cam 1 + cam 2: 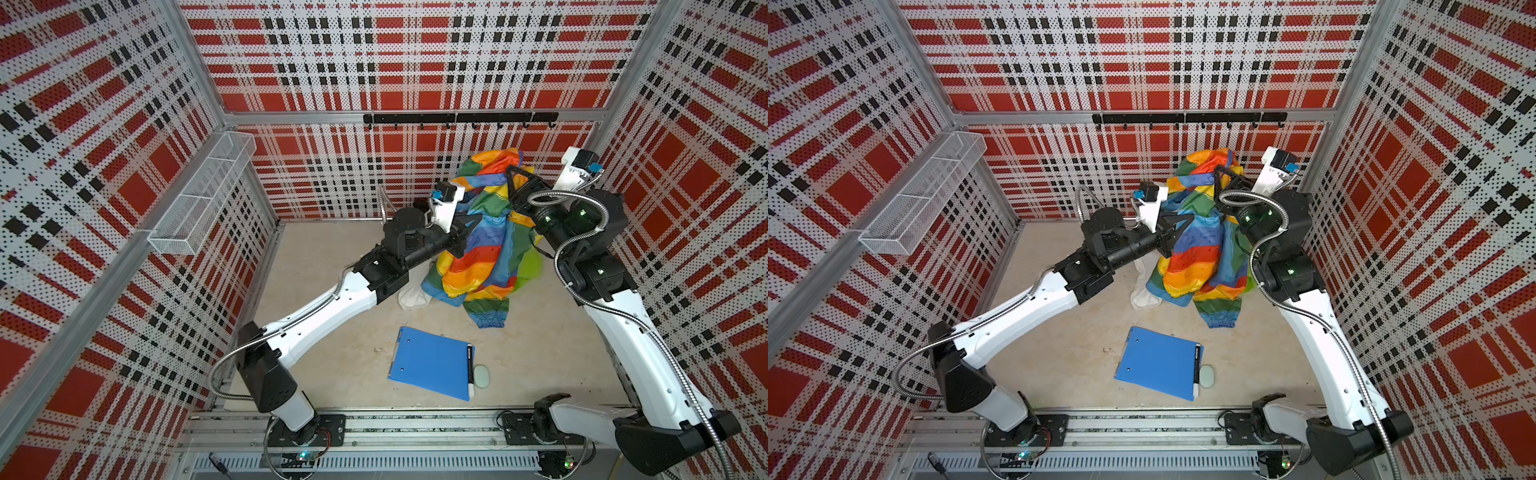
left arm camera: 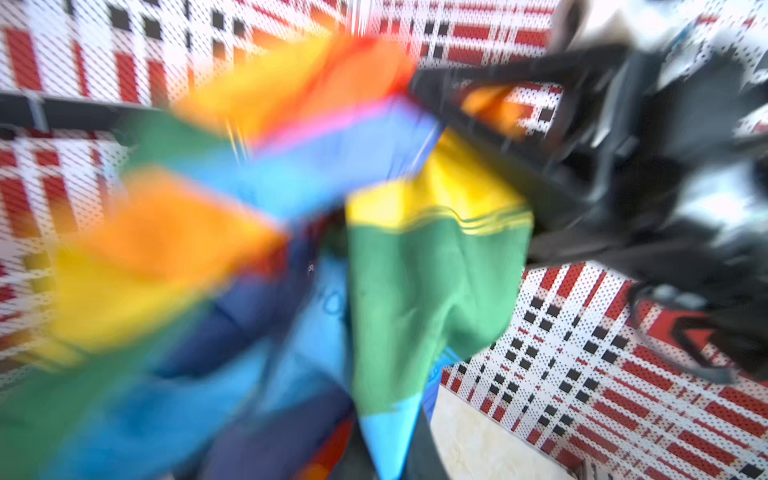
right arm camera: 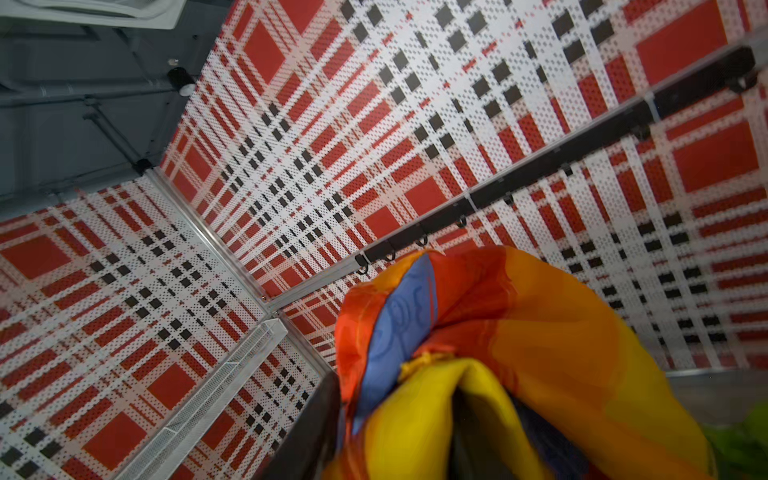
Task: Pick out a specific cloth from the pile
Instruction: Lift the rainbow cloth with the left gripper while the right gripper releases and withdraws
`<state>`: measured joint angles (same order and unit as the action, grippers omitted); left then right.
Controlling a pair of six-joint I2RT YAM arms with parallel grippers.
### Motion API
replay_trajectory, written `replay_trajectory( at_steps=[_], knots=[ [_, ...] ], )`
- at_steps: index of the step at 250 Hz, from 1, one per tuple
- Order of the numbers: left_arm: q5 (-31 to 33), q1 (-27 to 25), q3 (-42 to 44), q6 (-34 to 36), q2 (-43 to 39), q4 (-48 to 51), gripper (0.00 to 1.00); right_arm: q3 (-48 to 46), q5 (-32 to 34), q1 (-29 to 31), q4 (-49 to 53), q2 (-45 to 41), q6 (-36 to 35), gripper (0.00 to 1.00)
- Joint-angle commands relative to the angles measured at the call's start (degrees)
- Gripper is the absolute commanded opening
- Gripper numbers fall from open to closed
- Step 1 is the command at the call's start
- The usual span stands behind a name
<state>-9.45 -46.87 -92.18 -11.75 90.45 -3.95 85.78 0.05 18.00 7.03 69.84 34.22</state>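
Closest to both wrist lenses was seen the cloth (image 2: 436, 291), its rainbow blocks of orange, yellow, blue and green filling most of the blurred left wrist view. In both top views it was held up above the table (image 1: 316, 249) as a tall hanging bundle between the two claws, and its lowest green end reached down to the surface below them. The left claw (image 1: 1183, 222) was closed tightly on a fold at the middle height of the bundle. The right claw (image 1: 513, 176) was raised higher, at the top of the bundle, and orange and yellow folds were heaped over it in the right wrist view. Whether its jaws were wide or narrow could not be told, because the fabric covered them. Of the pile (image 1: 531, 268) only little was shown: a lime-green part low under the right claw, and a white cloth (image 1: 413, 297) lying on the table lower than the left claw, touching the edge of the rainbow fabric. Well apart from both claws, towards the arm bases, a blue clipboard (image 1: 430, 363) was laid on the table, with a marker pen (image 1: 470, 370) on its edge and a pale oval object (image 1: 482, 376) just beside the pen. Behind the claws a black hook rail (image 1: 457, 118) was fixed on the checked wall.
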Motion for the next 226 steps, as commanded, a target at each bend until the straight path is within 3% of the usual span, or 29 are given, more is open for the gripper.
replay_trajectory(
  at_steps=[1,27,57,108,226],
  knots=[
    [-2.5,3.9,-2.3,-0.8,-6.0,0.3,0.0,-2.1,1.3,0.0,-1.2,-1.5,-2.5,0.75],
    [-1.7,6.1,-5.9,-0.4,-6.9,4.1,0.0,-5.0,-0.8,0.0,-3.4,-3.9,-3.2,0.89],
    [-1.4,8.5,-7.4,-0.2,-8.1,4.0,0.0,-6.0,-3.4,0.0,-3.6,-6.2,-5.3,0.98],
    [-0.8,14.0,-12.2,-0.5,-9.0,3.8,0.0,-8.4,-5.4,0.0,-2.0,-10.4,-8.2,1.0],
    [8.9,27.1,-20.4,-0.1,-15.0,-5.5,0.0,-14.7,-6.7,0.0,1.4,-14.7,-11.9,1.0]
  ],
)
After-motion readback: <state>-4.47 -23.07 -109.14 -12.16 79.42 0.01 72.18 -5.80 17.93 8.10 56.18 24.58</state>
